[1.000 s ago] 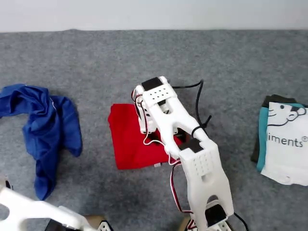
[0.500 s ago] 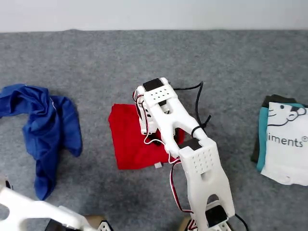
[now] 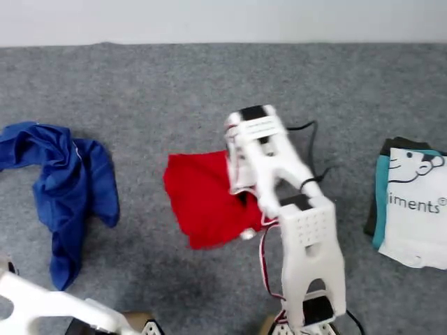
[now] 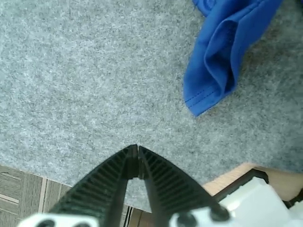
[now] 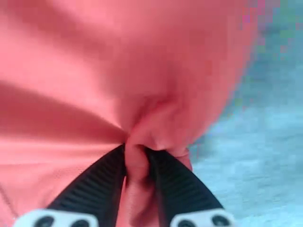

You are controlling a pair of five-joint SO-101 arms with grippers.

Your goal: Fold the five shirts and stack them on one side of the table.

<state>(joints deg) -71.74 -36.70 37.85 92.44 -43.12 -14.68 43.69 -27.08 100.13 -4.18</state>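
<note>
Right gripper point(image 5: 137, 152) pinching the red shirt point(image 3: 206, 202), mid-table.
I see its fingers clamped on a bunched fold of the cloth. Left gripper point(image 4: 138, 155) has its tips pressed together, holding nothing, over the grey mat point(image 4: 71, 71) near the crumpled blue shirt point(image 3: 66, 178). The folded stack point(image 3: 412, 209) sits far right.

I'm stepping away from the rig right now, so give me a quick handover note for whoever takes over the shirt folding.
Right gripper: shut on the red shirt, mid-table; it looks folded.
Left gripper: shut, empty, near the blue shirt.
Done: folded stack at the right side, white over teal and dark.
Left: probably red onto the stack, then fold and stack the crumpled blue one.
</note>
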